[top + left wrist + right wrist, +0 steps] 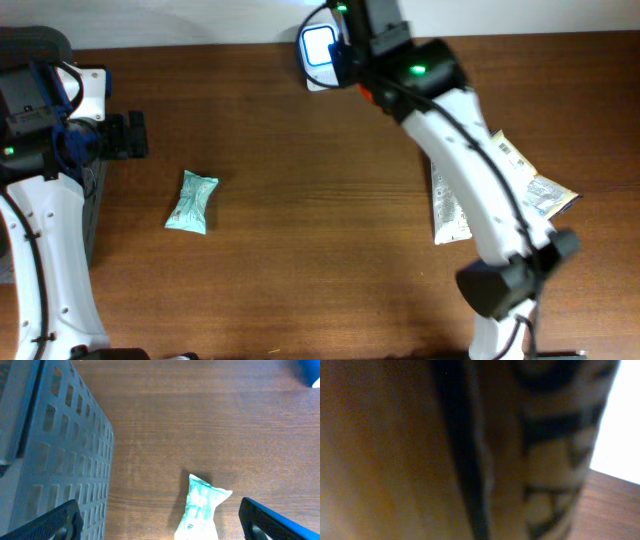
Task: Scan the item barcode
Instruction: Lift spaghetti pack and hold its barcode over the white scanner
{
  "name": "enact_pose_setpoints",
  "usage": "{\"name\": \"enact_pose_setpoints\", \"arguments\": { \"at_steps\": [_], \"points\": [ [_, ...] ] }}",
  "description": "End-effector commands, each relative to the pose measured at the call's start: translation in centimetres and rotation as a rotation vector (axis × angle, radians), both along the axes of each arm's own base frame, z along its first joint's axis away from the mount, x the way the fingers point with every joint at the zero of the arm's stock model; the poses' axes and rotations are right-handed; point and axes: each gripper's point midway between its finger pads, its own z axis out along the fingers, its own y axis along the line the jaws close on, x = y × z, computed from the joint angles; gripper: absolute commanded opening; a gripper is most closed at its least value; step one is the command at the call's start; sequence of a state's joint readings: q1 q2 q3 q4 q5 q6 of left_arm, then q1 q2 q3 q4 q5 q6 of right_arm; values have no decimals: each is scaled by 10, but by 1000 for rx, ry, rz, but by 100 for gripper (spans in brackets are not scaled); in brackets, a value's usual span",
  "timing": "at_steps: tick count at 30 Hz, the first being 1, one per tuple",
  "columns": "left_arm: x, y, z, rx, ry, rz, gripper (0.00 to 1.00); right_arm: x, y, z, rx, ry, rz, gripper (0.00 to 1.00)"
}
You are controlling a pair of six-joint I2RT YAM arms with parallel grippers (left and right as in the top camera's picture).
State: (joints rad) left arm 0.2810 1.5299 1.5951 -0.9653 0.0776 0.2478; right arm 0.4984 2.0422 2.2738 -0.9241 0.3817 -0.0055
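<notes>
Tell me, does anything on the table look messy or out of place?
Slightly: white packets lie askew on the right, partly hidden under the right arm; a teal packet lies alone on the left.

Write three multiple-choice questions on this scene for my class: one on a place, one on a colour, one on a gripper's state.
1. Where does the teal packet lie?
A) on the bare table, apart from the grey basket
B) inside the basket
C) hanging off the table's edge

2. What colour is the lit window of the barcode scanner?
A) red
B) blue
C) yellow

3. How does the left gripper stand?
A) open, empty
B) shut on the packet
C) shut on nothing

Answers: 1 A, wood shows between packet and basket; 2 B, the window glows blue; 3 A, its fingers stand wide apart, holding nothing.
</notes>
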Motion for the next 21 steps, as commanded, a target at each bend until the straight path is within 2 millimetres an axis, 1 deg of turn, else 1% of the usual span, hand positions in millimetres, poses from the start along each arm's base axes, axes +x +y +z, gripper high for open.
{"name": "enact_pose_setpoints", "arguments": {
  "at_steps": [1, 3, 4, 5, 7, 8, 9, 11, 13, 15, 19, 21],
  "points": [
    [0, 1, 5, 13, -13, -14, 99, 49, -36, -18, -296, -163, -280, 4],
    [0, 1, 5, 13, -13, -14, 99, 74, -48, -51, -457, -232, -443, 4],
    [0, 1, 5, 13, -13, -13, 99, 84, -53, -73, -546, -254, -513, 4],
    [0, 1, 5, 13, -13, -13, 99, 93, -52, -94, -613, -260, -538, 4],
    [0, 1, 5, 13, -13, -13, 99, 108, -46, -140, -665, -263, -541, 4],
    [0, 1, 5, 13, -13, -13, 99, 109, -45, -149, -671, -257, -536, 4],
    [0, 1, 5, 13, -13, -14, 99, 109, -45, -153, -675, -253, -532, 4],
    [0, 1, 5, 13, -13, -13, 99, 111, -46, -167, -697, -233, -523, 4],
    [0, 1, 5, 13, -13, -13, 99, 111, -49, -169, -706, -224, -524, 4],
    [0, 1, 5, 13, -13, -14, 99, 112, -49, -170, -740, -207, -500, 4],
    [0, 1, 5, 13, -13, -13, 99, 111, -48, -169, -751, -203, -497, 4],
    [0, 1, 5, 13, -13, -14, 99, 111, -48, -169, -797, -183, -472, 4]
  ]
}}
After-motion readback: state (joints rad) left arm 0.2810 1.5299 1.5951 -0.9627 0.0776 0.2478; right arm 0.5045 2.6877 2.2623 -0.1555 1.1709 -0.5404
